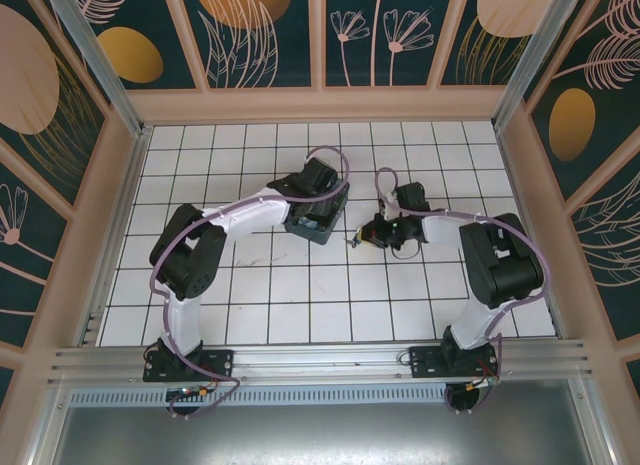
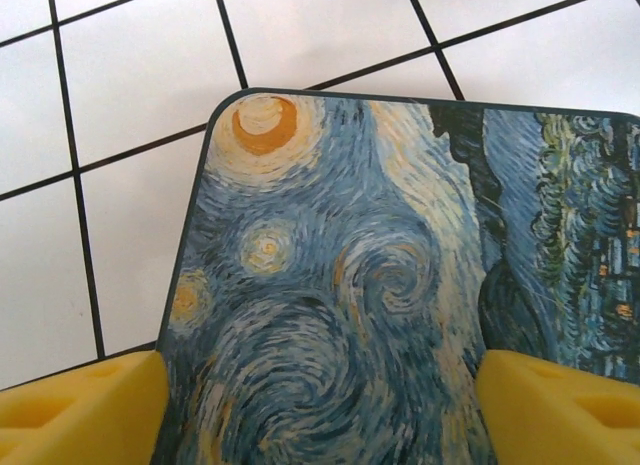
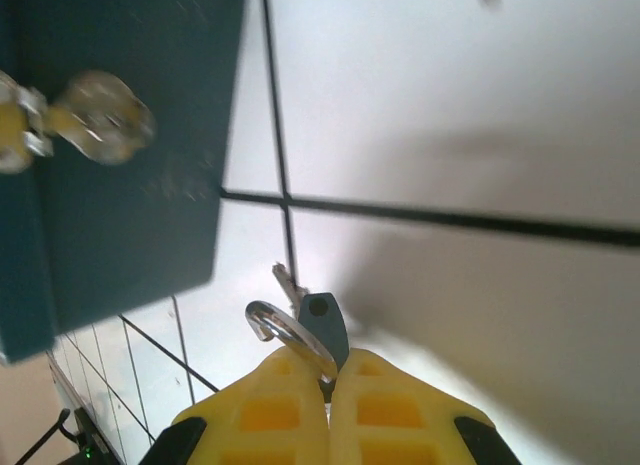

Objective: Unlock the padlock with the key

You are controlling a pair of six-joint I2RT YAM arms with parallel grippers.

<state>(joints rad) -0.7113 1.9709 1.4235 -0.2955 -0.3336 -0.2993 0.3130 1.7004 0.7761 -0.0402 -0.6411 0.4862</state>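
Observation:
My right gripper [image 3: 328, 380] is shut on the key [image 3: 322, 325], pinched between the yellow fingers. The key shows a flat blue-grey piece with a hole, a curved metal loop and a thin toothed blade pointing at the floor. Seen from the top, this gripper [image 1: 362, 237] hovers just right of the starry-night box [image 1: 312, 228]. My left gripper [image 2: 320, 405] stands open right above the box's painted lid [image 2: 380, 265], nothing between its fingers. I cannot make out the padlock. A blurred silvery and yellow fitting [image 3: 95, 115] sits on the box's dark side.
The floor is white tile with black joints [image 1: 300, 305]. Patterned walls [image 1: 330, 35] close in the back and both sides. An aluminium rail [image 1: 320, 360] runs along the near edge where the arm bases are bolted. Open floor lies in front of the box.

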